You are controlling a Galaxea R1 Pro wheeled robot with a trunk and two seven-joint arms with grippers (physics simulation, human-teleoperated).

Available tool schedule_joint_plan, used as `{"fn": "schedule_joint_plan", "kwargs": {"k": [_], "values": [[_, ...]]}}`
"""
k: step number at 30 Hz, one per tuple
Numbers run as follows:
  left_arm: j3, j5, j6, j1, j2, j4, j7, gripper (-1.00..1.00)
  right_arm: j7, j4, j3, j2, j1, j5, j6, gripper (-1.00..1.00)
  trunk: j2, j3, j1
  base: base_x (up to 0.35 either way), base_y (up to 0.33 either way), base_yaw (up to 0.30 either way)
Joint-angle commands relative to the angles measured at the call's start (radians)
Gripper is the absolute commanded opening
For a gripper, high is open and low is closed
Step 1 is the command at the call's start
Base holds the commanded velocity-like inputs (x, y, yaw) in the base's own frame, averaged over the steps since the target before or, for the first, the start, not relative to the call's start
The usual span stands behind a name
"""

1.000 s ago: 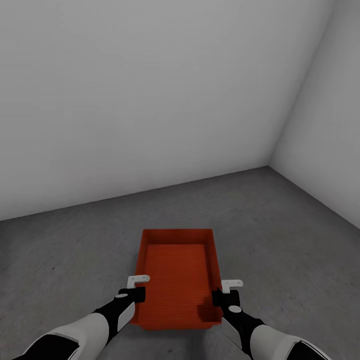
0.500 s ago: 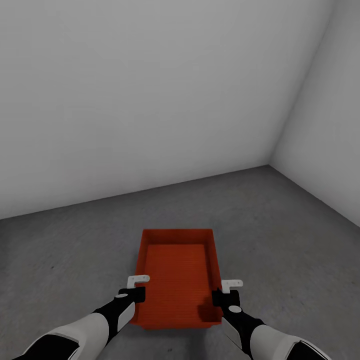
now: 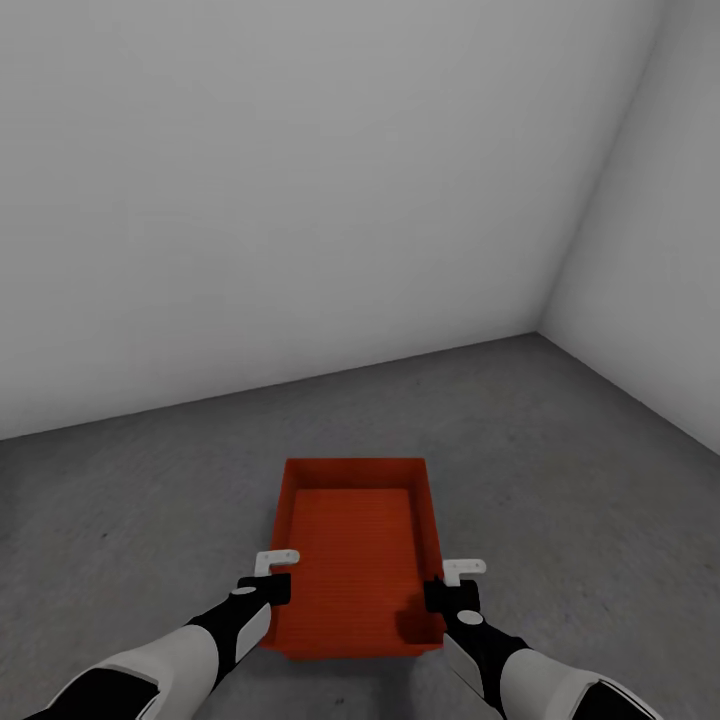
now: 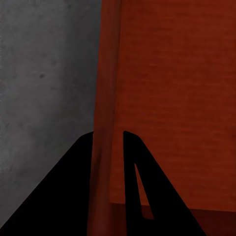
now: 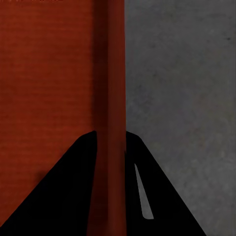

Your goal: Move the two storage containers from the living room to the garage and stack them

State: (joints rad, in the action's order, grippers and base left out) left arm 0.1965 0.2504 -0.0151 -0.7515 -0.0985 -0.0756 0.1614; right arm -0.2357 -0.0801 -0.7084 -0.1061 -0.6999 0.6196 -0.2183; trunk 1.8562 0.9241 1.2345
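Head view: an orange-red bin [image 3: 355,555] is seen low over the grey concrete floor [image 3: 560,470], near a corner of plain white walls [image 3: 300,200]. It is held between the two grippers. The left gripper [image 3: 268,580] is clamped on the bin's left long wall, one finger inside and one outside, as the left wrist view confirms [image 4: 109,147]. The right gripper [image 5: 110,147] is likewise closed over the right long wall. Whether the bin rests on the floor or hangs just above it cannot be told.

The bin is judged light and fairly stiff, though thin plastic walls may flex under a pinch. The finely ribbed surface should give some grip. A hold on opposite long walls, near the end closest to the grippers, is judged sound. The bin is rectangular, open-topped and empty; the concrete is rough and mottled.
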Motion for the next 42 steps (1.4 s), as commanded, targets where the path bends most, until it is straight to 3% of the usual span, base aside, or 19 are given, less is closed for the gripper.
{"fn": "schedule_joint_plan", "kwargs": {"k": [1,20,21,22,42], "values": [[-0.069,-0.003,-0.031,0.000,0.010,-0.003,0.076,-1.00,0.006,-0.003,-0.013,0.000,0.003,-0.001,0.002,-1.00,0.000,0.001,0.013,0.000,0.000,0.000],[-0.071,-0.005,-0.030,0.000,0.009,-0.001,0.076,-1.00,0.007,-0.003,-0.013,0.000,0.003,-0.002,-0.003,-1.00,0.000,0.001,0.013,0.000,0.000,0.000],[-0.071,-0.005,-0.030,0.000,0.010,-0.001,0.076,1.00,0.007,-0.003,-0.013,0.000,0.003,-0.003,-0.003,-1.00,0.000,0.001,0.013,0.000,0.000,0.000],[-0.071,-0.006,-0.029,0.000,0.010,-0.001,0.076,1.00,0.007,-0.003,-0.013,0.000,0.003,-0.003,-0.003,1.00,0.000,0.001,0.013,0.000,0.000,0.000],[-0.070,-0.005,-0.031,0.000,0.009,-0.003,0.077,1.00,0.007,-0.003,-0.013,0.002,0.003,-0.003,-0.003,1.00,0.000,0.001,0.013,0.000,0.000,0.000]]}}
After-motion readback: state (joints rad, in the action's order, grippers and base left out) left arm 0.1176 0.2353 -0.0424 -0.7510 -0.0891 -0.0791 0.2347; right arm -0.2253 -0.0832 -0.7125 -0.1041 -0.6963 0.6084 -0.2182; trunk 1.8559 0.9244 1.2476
